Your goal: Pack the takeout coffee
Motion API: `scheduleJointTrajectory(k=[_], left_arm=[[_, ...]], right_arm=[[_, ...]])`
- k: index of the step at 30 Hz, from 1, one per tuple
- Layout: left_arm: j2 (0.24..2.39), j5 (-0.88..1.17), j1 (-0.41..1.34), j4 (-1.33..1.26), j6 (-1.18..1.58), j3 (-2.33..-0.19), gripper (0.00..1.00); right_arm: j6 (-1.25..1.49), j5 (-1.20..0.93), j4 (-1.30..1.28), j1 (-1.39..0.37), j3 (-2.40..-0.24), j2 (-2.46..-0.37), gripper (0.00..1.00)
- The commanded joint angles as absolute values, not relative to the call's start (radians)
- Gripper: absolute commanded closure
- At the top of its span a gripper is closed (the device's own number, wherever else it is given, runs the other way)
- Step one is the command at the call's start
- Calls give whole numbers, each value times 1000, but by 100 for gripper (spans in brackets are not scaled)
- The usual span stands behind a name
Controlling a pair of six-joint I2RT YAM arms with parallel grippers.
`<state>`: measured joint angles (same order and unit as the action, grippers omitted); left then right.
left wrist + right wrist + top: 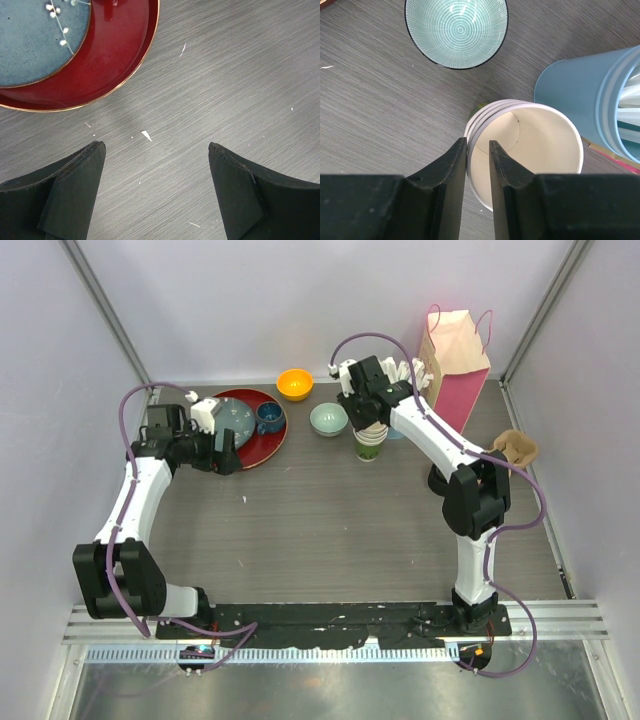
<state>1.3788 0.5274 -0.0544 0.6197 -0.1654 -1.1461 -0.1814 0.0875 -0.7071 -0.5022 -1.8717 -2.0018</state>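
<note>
Carefully, my right gripper (477, 145) straddles the nested paper cups (535, 140) at the rim, jaws narrow (left gripper (156, 146) wide, empty), so pinching could crumple or lift several

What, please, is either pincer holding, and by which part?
Left pincer: nothing. Right pincer straddles the rim of the stacked paper cups; firm grip cannot be told.

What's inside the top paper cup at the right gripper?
Only bare cream lining shows inside the top paper cup, with nothing loose in view. The right gripper straddles its near rim, and its fingers hide the near part of the inside.
</note>
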Motion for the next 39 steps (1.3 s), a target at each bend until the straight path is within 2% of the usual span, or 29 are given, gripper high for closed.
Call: scheduleJointTrajectory(k=[1, 8, 24, 39], left_arm=[[1379, 561, -54, 623, -176, -1180, 12], [1379, 568, -51, 624, -184, -1180, 12], [1385, 577, -51, 632, -201, -1177, 12], [1394, 598, -48, 637, -203, -1183, 12]], right_arm=[[-184, 103, -707, -506, -1924, -1956, 71], [-186, 98, -712, -508, -1921, -1957, 74], [-199, 133, -750, -517, -1954, -1942, 99], [-302, 238, -807, -555, -2055, -1893, 99]])
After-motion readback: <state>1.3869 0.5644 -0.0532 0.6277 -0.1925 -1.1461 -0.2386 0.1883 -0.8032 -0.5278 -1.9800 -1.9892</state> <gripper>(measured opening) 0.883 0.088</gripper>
